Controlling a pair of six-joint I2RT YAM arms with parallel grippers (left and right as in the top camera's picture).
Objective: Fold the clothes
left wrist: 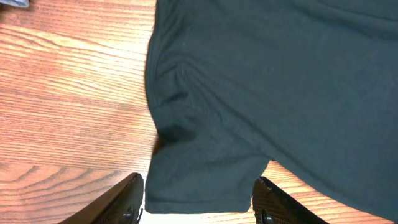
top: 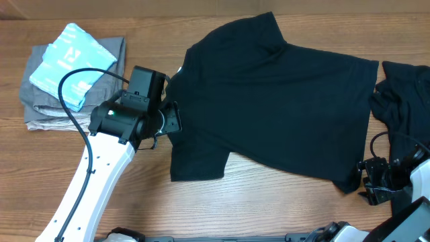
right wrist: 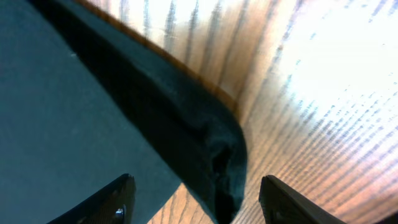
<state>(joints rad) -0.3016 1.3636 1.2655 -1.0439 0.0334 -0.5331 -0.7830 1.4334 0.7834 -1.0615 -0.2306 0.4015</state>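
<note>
A black T-shirt (top: 269,94), one of the clothes, lies spread flat across the middle of the table. My left gripper (top: 173,119) is at its left side, open. In the left wrist view the gripper (left wrist: 199,208) straddles the sleeve (left wrist: 199,177) without pinching it. My right gripper (top: 368,180) hovers at the shirt's lower right corner, also open. Seen from the right wrist, the bunched hem corner (right wrist: 217,162) lies loose between the fingers of that gripper (right wrist: 199,205). A second black garment (top: 403,101) lies crumpled at the far right edge.
A stack of grey folded garments (top: 40,101) with a light-blue folded one (top: 70,60) on top sits at the back left. Bare wooden table (top: 269,202) shows along the front edge. A black cable (top: 74,101) loops over the left arm.
</note>
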